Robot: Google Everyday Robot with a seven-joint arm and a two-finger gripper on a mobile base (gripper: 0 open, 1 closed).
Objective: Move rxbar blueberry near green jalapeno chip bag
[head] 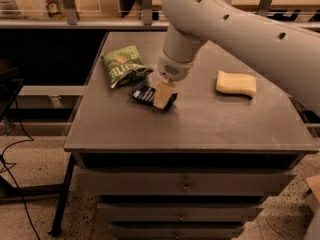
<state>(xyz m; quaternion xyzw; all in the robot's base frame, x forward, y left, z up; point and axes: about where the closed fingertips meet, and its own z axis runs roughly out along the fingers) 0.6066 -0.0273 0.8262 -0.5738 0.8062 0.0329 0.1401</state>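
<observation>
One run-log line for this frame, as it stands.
gripper: gripping rxbar blueberry, middle of table | bar: close beside green jalapeno chip bag | yellow block: apart, at right

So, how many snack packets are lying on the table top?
2. The green jalapeno chip bag lies at the back left. The rxbar blueberry lies just front-right of it, partly under the gripper. The arm could hide something behind it.
</observation>
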